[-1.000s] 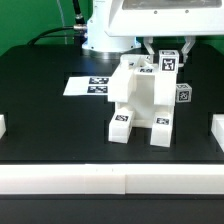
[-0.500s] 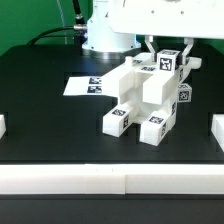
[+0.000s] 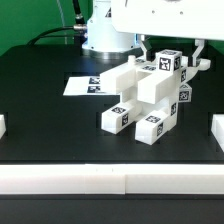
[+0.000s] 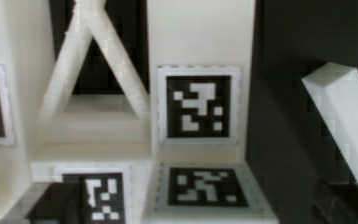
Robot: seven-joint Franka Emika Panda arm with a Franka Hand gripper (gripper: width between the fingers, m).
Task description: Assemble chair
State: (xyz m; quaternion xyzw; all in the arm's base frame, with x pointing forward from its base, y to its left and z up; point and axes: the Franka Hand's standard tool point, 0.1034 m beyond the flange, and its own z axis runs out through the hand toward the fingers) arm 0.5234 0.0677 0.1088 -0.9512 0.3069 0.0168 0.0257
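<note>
The chair (image 3: 150, 95) is a blocky white structure with square tags, in the middle of the black table. It is turned at an angle, with its two tagged legs (image 3: 120, 118) pointing toward the exterior view's left and front. My gripper (image 3: 168, 58) is over its top and is open around the tagged upper block, a finger on each side. In the wrist view the chair's white bars and tags (image 4: 197, 105) fill the picture at close range. My dark fingertips show at the bottom left and bottom right there.
The marker board (image 3: 82, 86) lies flat behind the chair on the exterior view's left. A white rail (image 3: 110, 180) runs along the table's front edge. Small white blocks sit at the left (image 3: 3, 126) and right (image 3: 217, 128) edges. The arm's base (image 3: 100, 35) stands at the back.
The chair faced the exterior camera a second ago and has been turned on the table. Its legs have swung toward the exterior view's left while my gripper opened around the top.
</note>
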